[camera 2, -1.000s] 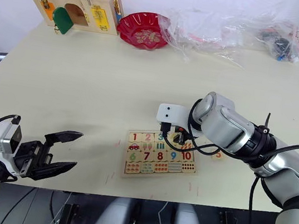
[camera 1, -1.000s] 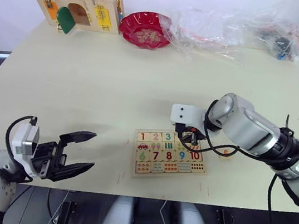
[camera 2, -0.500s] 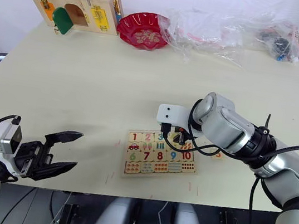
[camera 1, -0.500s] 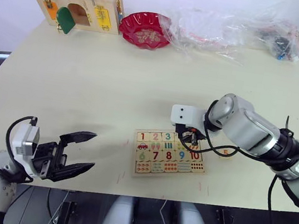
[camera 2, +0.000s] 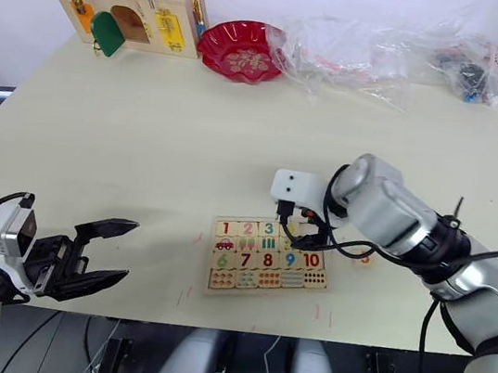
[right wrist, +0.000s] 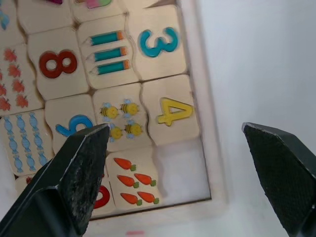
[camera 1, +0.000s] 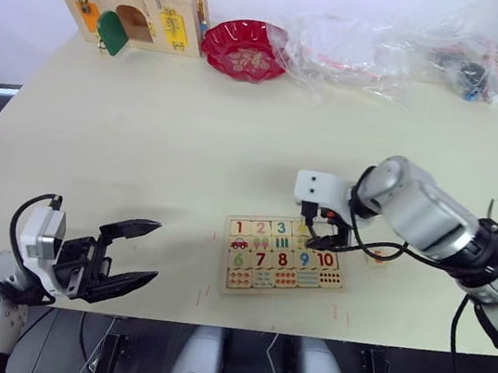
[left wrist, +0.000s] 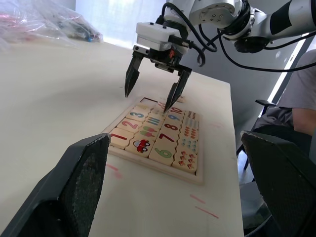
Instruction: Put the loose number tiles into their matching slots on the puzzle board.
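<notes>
Puzzle board: the flat rectangular pale-wood puzzle board [camera 1: 283,257] with a raised rim lies on the cream table [camera 1: 190,140], near its front edge, right of centre.
Top row: tiles 1, 2, 3 and the yellow 4 tile [right wrist: 173,111] sit in their slots; the empty square slot [right wrist: 180,173] lies just beside the 4, at the board's end.
Loose tile: a small pale wooden tile with an orange number [camera 1: 377,255] rests on the table at 3 o'clock from the board, just beside its rim, apart from it.
Right gripper: the right gripper [left wrist: 153,84] with two black fingers hovers over the board's top row near the 4, spread wide and holding nothing.
Left gripper: the left gripper [camera 1: 127,250] hangs at 8 o'clock from the board, well apart, over the table near its front edge, fingers parted and empty.
Far edge: a big wooden latch box [camera 1: 130,7] stands at 11 o'clock; a red scalloped bowl [camera 1: 244,49] sits just beside it; crumpled clear plastic bags [camera 1: 391,48] stretch towards 1 o'clock.
Person: a grey-sleeved arm [left wrist: 301,106] shows beyond the table.
</notes>
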